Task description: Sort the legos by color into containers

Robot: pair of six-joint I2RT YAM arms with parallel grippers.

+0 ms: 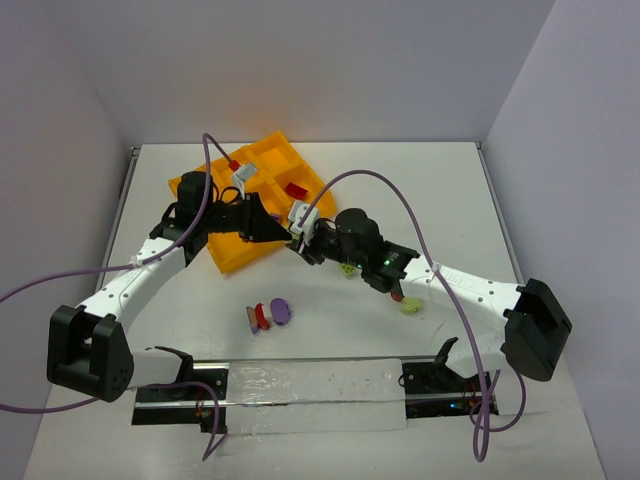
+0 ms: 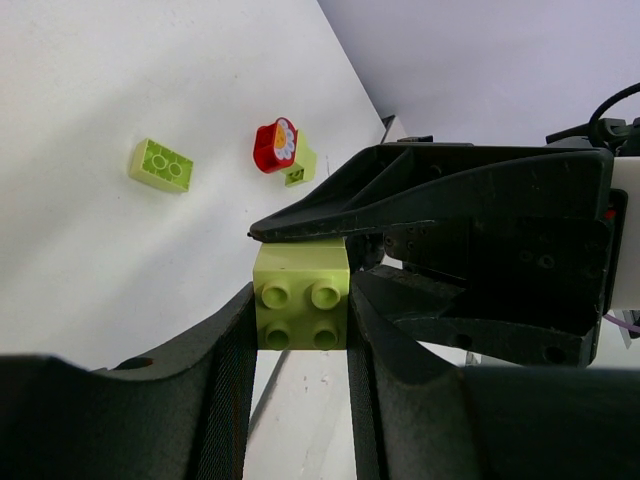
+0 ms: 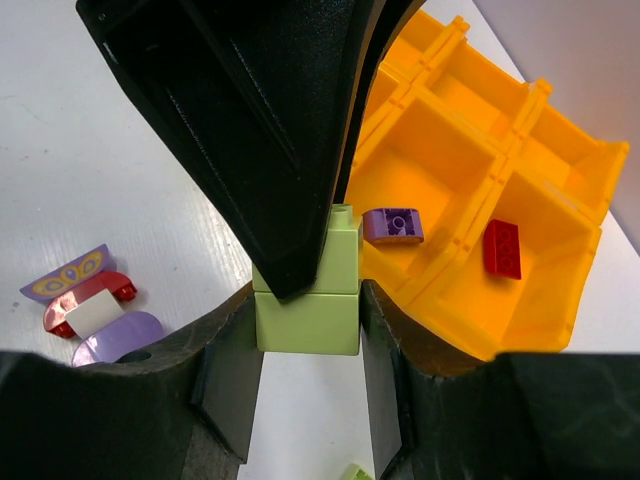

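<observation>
Entry: yellow-green stack (image 3: pixel 318 290) of two legos, held between the arms over the table (image 1: pixel 500 200), just beside the near right edge of the orange tray (image 1: pixel 232 258). We record the left gripper (image 1: pixel 280 230) pinched narrow on the upper brick (image 2: pixel 300 295) and the right gripper (image 1: pixel 312 246) pinched narrow on the lower brick (image 3: pixel 307 322), the two pairs of fingers nose to nose.

Risks, in our judgement: a crooked pull could pop a brick out of one grip and drop it on the table or into a wrong cell. The crowded fingers could also knock each other, and a hard tug this near the tray could shove it.

Views: only the right wrist shows us that the stack is two bricks. It also shows a purple brick (image 3: pixel 393 225) and a red brick (image 3: pixel 502 248) in neighbouring cells, and a red-and-purple cluster (image 3: pixel 85 300) on the table. Only the left wrist shows the studded face, with a loose green brick (image 2: pixel 161 165) and a red flower piece (image 2: pixel 276 145) beyond. Only the top view shows us both arms whole and where they meet relative to the tray.
</observation>
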